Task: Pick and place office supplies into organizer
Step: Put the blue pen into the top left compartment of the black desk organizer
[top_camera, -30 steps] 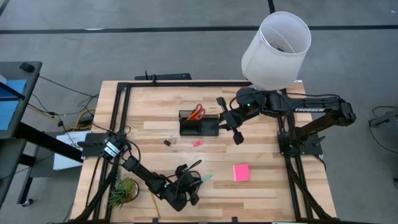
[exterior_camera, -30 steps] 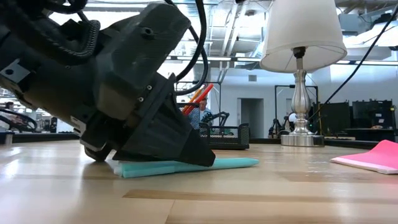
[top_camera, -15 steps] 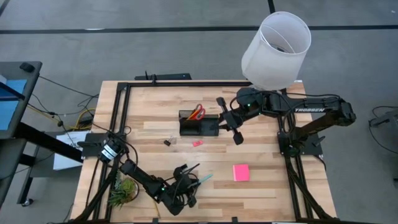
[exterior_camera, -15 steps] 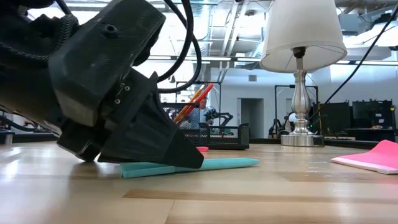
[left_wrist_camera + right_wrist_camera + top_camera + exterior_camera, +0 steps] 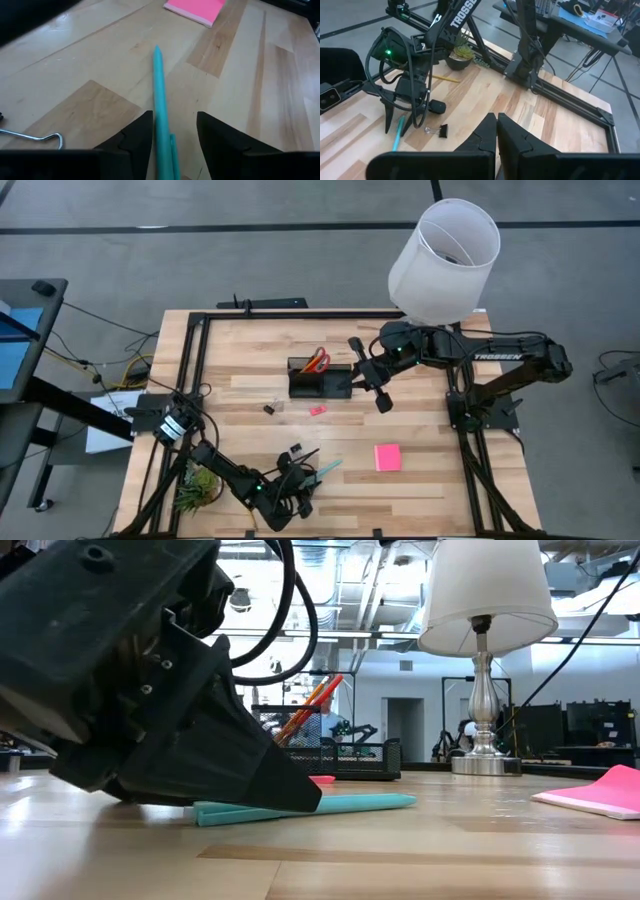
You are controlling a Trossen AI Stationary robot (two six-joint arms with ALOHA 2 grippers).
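Fingers of our left gripper [image 5: 172,137] are standing apart on either side of the teal pen [image 5: 161,107], which is lying flat on the table [image 5: 440,480] at the lower centre of the high view; we are not clamping it. In the low view the gripper [image 5: 250,790] is sitting low over the pen [image 5: 350,804]. Our right gripper [image 5: 368,373], fingers pressed together and holding nothing, is hanging just right of the black organizer [image 5: 320,383] in the middle of the frame, with red-handled scissors [image 5: 317,361] standing in it. Right of the pen, the pink sticky pad [image 5: 388,457] is lying.
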